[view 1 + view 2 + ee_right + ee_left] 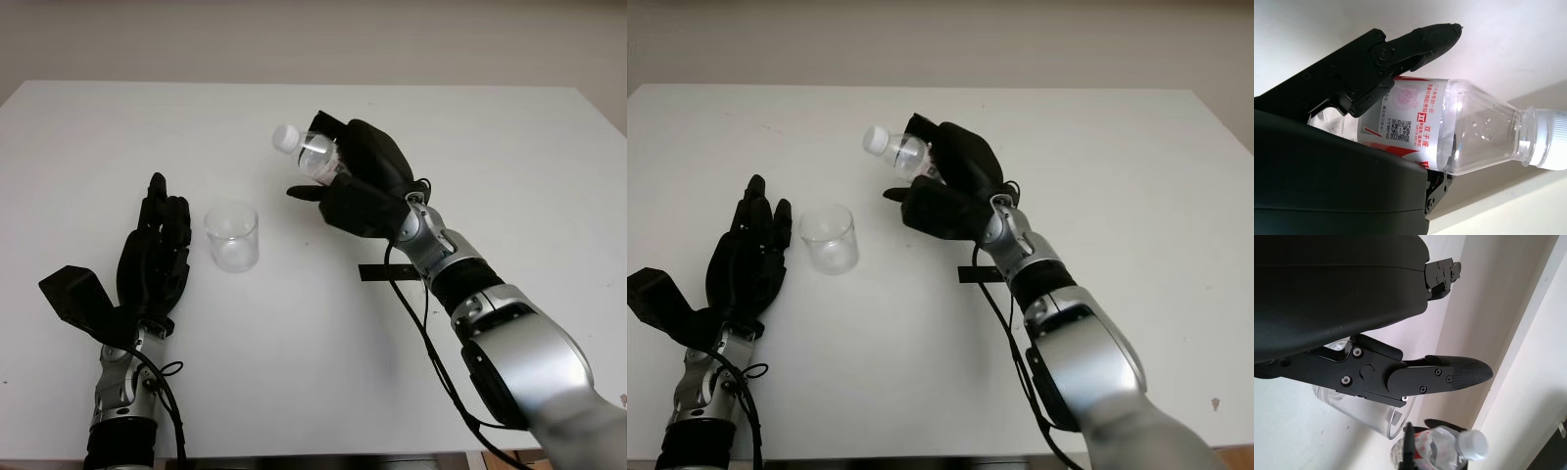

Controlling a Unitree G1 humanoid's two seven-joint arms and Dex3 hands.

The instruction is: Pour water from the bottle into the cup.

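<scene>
A wide white table (294, 372) takes up nearly the whole scene, its far edge meeting a plain pale wall (294, 39). The clear plastic cup (232, 236) stands upright on the table, empty as far as can be seen. Just left of the cup, the left hand (152, 257) is open and holds nothing, palm low over the table. To the right of the cup and above the table, the right hand (358, 181) has its fingers clamped around the bottle (313, 152). The bottle is tilted, its white cap (285, 136) pointing toward the cup's side but not over it. A small black strip (377, 272) lies on the table right of the cup, under the right forearm.
</scene>
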